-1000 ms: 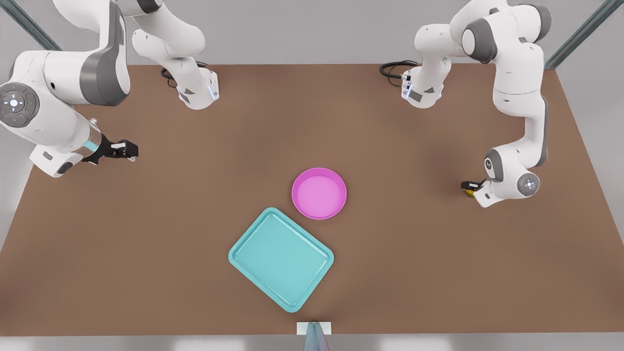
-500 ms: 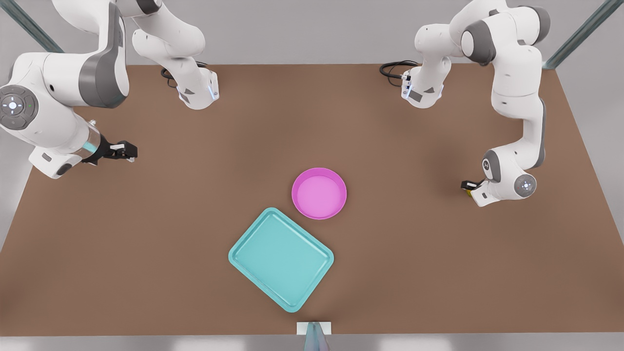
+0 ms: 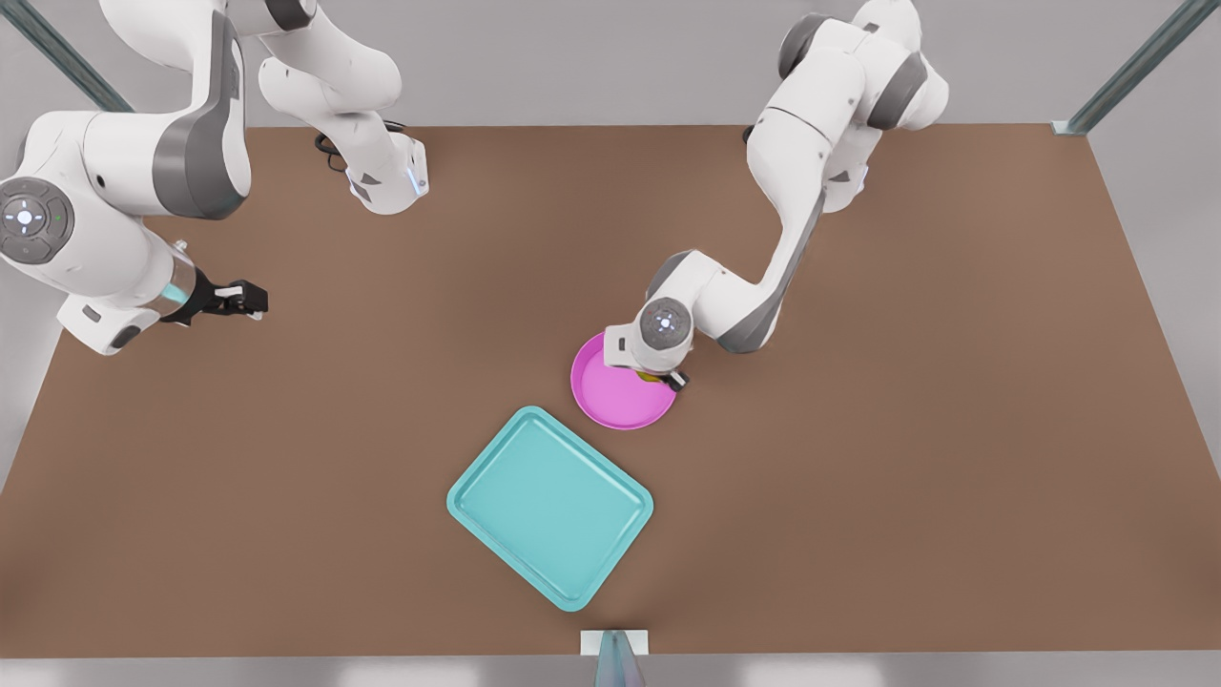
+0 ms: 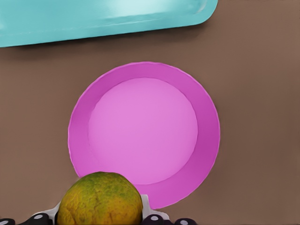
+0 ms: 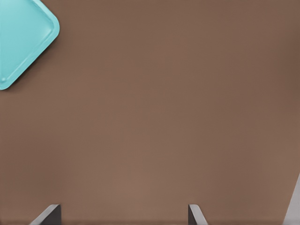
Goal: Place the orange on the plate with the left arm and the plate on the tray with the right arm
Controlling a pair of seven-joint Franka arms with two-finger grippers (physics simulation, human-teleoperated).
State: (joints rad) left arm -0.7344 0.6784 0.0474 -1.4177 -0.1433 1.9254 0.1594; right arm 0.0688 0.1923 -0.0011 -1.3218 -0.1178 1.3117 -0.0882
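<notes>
- Front view: left arm's black two-finger gripper (image 3: 662,378) is over the far-right edge of the round bright pink shallow plate (image 3: 610,401); it carries the small yellow-orange bumpy orange (image 3: 650,377), mostly hidden under the wrist.
- Left wrist view: orange (image 4: 100,200) sits clamped between the dark fingertips (image 4: 40,218), above the plate's near rim (image 4: 187,187). Plate floor is bare, so the orange isn't down yet.
- Step in hand, as I read it: transport done, placement pending. Orange is over the rim rather than the centre.
- Next move likely calls for a short shift toward plate centre, a descent, then release. A drop on the rim risks the orange rolling off onto the brown surface (image 3: 906,496).
- Turquoise-teal rectangular tray (image 3: 550,507) lies just beside the plate, nearer the camera and toward the front view's left; whether the two touch I can't tell.
- Tray is rotated diagonal: long axis runs from upper-left to lower-right in the front view. Plate and orange are round, no meaningful axis.
- Right gripper (image 3: 232,298) waits well apart at the front view's left, pointing right toward the middle. Right wrist view shows its fingers (image 5: 47,215) spread wide, nothing between them, and a tray corner (image 5: 23,42) in sight.
- Plate-to-tray move not started.
</notes>
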